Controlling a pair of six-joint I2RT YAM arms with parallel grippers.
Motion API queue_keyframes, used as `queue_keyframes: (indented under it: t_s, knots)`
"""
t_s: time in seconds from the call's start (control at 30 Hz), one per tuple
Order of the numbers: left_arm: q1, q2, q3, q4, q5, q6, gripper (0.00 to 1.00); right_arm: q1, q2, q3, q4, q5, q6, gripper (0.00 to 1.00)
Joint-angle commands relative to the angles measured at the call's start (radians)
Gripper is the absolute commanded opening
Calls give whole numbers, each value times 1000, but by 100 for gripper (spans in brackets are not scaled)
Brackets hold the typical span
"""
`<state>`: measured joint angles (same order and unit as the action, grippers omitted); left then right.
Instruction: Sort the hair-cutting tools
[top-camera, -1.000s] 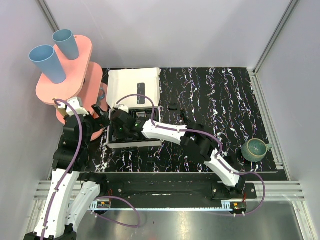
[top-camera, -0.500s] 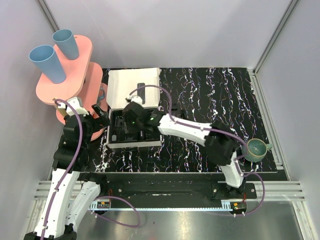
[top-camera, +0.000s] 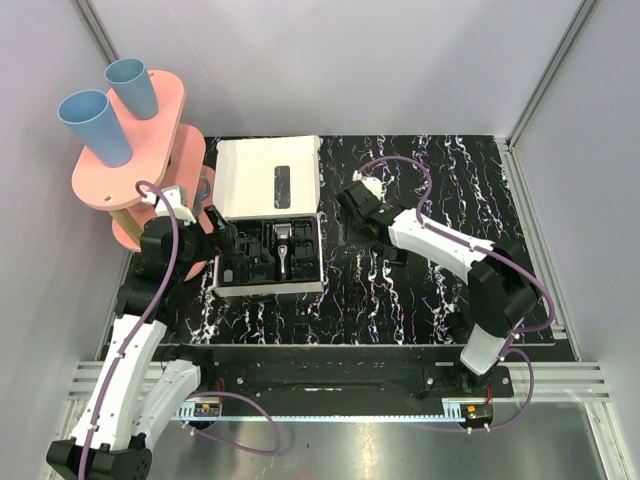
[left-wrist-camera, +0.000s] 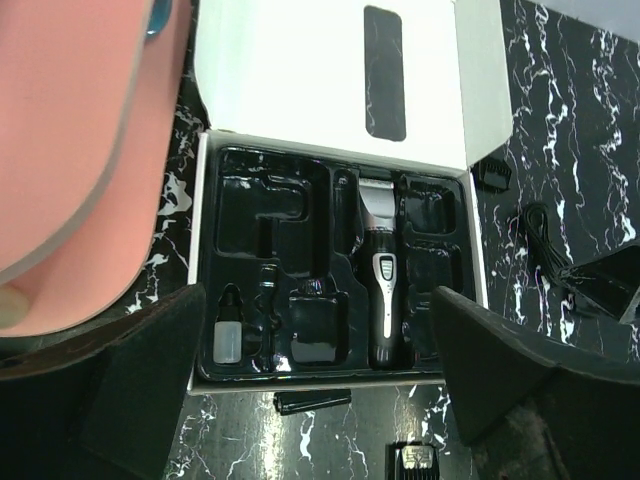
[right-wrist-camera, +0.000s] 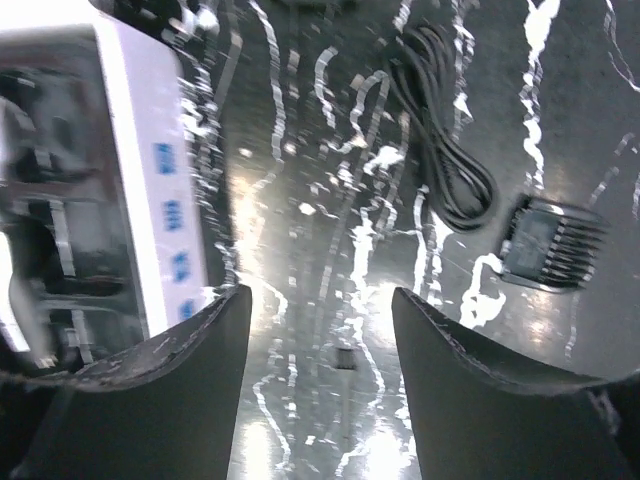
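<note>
The white box (top-camera: 268, 172) stands open with its black tray (top-camera: 250, 268) in front. The slim clipper (left-wrist-camera: 383, 280) with the grey head lies in a tray slot and also shows in the top view (top-camera: 285, 250). My left gripper (left-wrist-camera: 318, 305) is open and empty above the tray's near edge, at the box's left side in the top view (top-camera: 220, 240). A black bar-shaped piece (left-wrist-camera: 312, 401) and a comb attachment (left-wrist-camera: 412, 460) lie on the table before the box. My right gripper (right-wrist-camera: 320, 300) is open and empty over the table right of the box (top-camera: 352, 208), near another comb attachment (right-wrist-camera: 555, 245).
A coiled black cable (right-wrist-camera: 450, 170) lies right of the box. A small oil bottle (left-wrist-camera: 226, 335) sits in the tray's left slot. A further comb piece (left-wrist-camera: 492, 175) lies by the box's far right corner. A pink stand (top-camera: 130, 130) with two blue cups is at the far left.
My right arm has drawn back from over the tray to the table right of the box, and the clipper now lies uncovered in the tray. My left gripper has barely moved at the box's left side.
</note>
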<state>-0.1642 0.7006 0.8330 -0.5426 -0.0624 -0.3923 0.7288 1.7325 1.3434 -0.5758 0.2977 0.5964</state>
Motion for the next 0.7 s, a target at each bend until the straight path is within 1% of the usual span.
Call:
queue_keyframes:
  t_s: [0.0,0.2,0.3,0.47,0.67]
  knots:
    - [5,20,5,61,91,20,99,-14,-67,-46,-55,-21,-56,68]
    - [5,46,8,63,110,23,99,-14,-60,-119,-87,-193,-32,68]
    - [5,53,9,64,113,23,99,-14,-47,-162,-90,-277,-17,66]
    - [5,63,15,61,111,26,99,-6,-16,-204,-99,-293,-23,61]
    - [5,60,15,53,105,27,99,27,19,-216,-90,-275,-23,58]
